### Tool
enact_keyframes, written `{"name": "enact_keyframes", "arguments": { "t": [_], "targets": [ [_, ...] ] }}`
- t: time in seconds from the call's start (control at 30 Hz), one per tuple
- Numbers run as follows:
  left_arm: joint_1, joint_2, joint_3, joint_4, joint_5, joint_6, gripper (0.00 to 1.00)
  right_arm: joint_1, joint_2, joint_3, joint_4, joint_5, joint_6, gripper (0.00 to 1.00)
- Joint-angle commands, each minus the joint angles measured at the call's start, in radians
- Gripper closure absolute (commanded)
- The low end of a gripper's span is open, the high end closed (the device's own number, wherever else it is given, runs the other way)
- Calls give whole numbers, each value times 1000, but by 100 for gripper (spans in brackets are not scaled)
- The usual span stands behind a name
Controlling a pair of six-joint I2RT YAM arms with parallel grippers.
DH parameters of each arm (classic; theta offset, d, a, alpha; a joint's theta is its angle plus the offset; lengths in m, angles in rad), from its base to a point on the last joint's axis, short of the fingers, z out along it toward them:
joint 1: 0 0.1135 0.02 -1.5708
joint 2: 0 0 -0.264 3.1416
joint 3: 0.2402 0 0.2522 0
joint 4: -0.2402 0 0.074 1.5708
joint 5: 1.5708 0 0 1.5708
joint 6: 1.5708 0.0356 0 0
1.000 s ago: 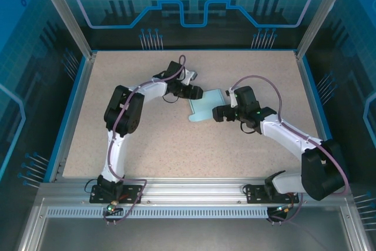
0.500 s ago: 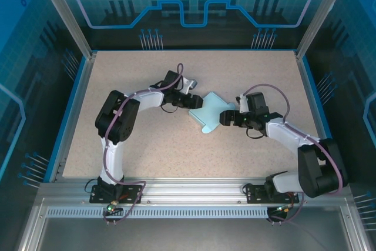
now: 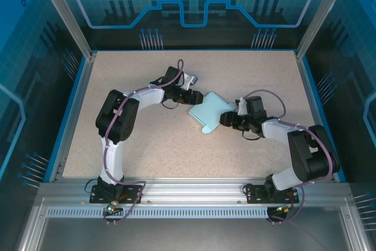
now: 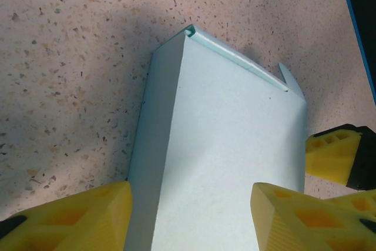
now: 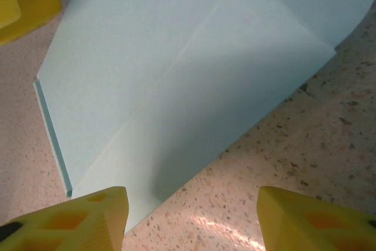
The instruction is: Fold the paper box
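Paper box (image 3: 208, 111), one, lies between two claws: right claw (image 5: 189, 199) partly open and closing, left claw (image 4: 191, 189) open too, whether closing unclear

The left arm (image 3: 119, 116) and right arm (image 3: 308, 158) share white links, bulky black joints and looping purple-grey cables (black base plates (image 3: 132, 191) at the frame's bottom). The left gripper (image 4: 191, 189) has yellow wedge-shaped fingers (image 4: 70, 218).
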Motion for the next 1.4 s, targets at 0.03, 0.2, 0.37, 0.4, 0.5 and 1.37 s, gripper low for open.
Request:
{"name": "enact_keyframes", "arguments": {
  "t": [0.03, 0.2, 0.37, 0.4, 0.5, 1.37],
  "targets": [
    [2, 48, 51, -43, 11, 11, 45, -17, 30, -23, 110, -63, 51, 46],
    [2, 79, 83, -73, 3, 28, 49, -24, 55, -38, 148, -73, 74, 51],
    [7, 100, 103, -89, -3, 26, 55, -26, 87, -40, 209, -95, 95, 53],
    [9, 102, 102, -87, -2, 21, 57, -26, 91, -40, 215, -98, 97, 54],
    [10, 107, 99, -90, -2, 17, 61, -26, 99, -40, 232, -102, 104, 55],
    [40, 84, -59, 42, 93, -137, 78, -36, 127, -12, 462, -190, 254, 84]
  ]
}}
